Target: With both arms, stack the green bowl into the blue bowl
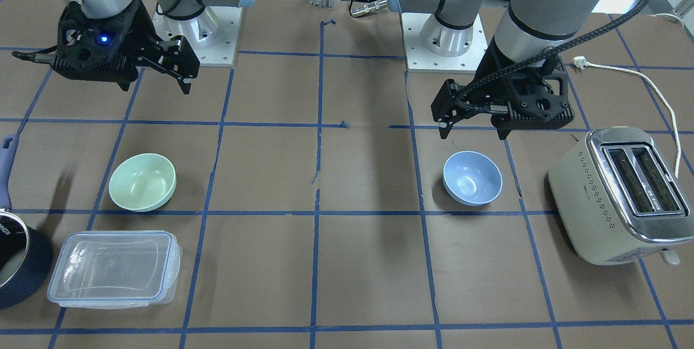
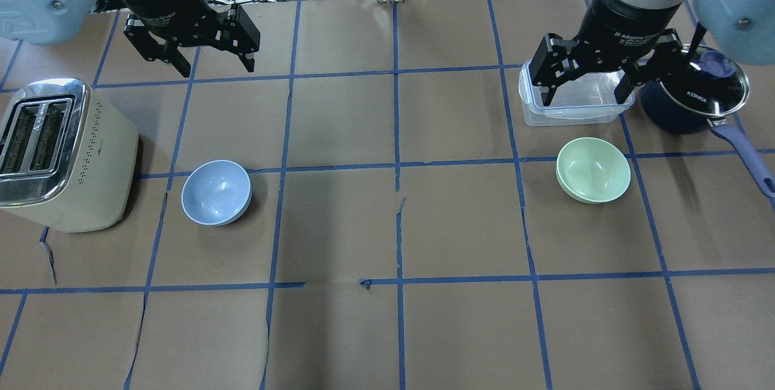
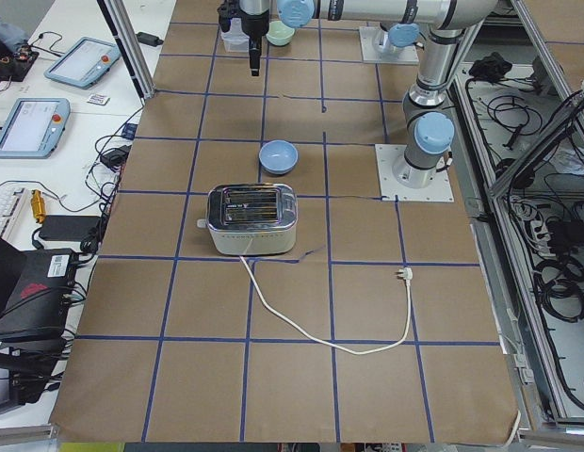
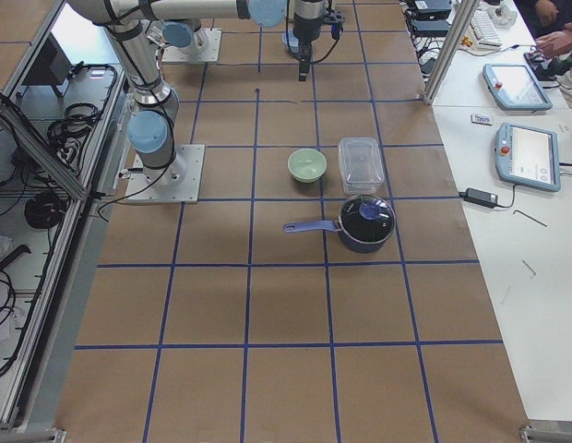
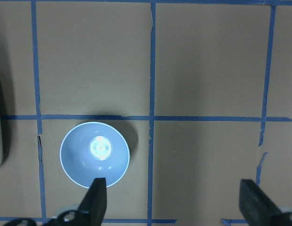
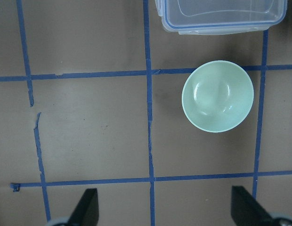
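Note:
The green bowl [image 2: 593, 170] stands upright and empty on the table's right half; it also shows in the front view [image 1: 142, 182] and in the right wrist view [image 6: 217, 96]. The blue bowl [image 2: 216, 192] stands upright and empty on the left half, next to the toaster; it also shows in the front view [image 1: 472, 178] and in the left wrist view [image 5: 94, 154]. My left gripper [image 2: 213, 66] hangs open and empty above the table beyond the blue bowl. My right gripper [image 2: 586, 96] hangs open and empty high above the table near the green bowl. The bowls are far apart.
A cream toaster [image 2: 60, 154] stands left of the blue bowl, its cord trailing behind [image 1: 650, 81]. A clear plastic box [image 2: 572, 108] and a dark navy pot [image 2: 690, 102] with a glass lid and long handle stand beyond the green bowl. Blue tape lines grid the brown table.

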Robot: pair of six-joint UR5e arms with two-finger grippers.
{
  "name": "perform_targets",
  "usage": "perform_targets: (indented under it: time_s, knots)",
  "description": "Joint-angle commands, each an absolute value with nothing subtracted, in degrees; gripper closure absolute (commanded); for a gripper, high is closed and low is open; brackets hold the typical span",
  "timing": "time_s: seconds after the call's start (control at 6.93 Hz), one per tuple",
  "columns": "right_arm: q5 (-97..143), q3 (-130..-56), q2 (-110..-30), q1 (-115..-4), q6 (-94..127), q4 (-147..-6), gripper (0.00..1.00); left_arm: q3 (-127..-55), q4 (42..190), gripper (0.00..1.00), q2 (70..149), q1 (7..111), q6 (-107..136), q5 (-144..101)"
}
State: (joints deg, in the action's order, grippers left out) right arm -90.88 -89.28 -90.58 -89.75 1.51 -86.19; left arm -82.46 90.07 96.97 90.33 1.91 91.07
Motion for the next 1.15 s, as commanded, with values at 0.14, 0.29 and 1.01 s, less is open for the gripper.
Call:
perform_targets:
  time_s: [0.14,0.29,1.01]
  knots:
    - [-91.3,-89.6,-90.3,-89.0,1.3,-85.8,0.0,-82.4,92.3,0.0,97.6,90.2,1.9,91.4]
    - [-91.3,-90.5,-89.5,-88.8,1.3,-86.4,0.0,-82.7,92.9,0.0,98.2,89.9,1.9,92.1]
    - [-93.9,-93.8,-81.1,-82.7,-1.9,-96.3,0.0,-103.1,77.2,0.0,106.3,89.3,0.9,97.8]
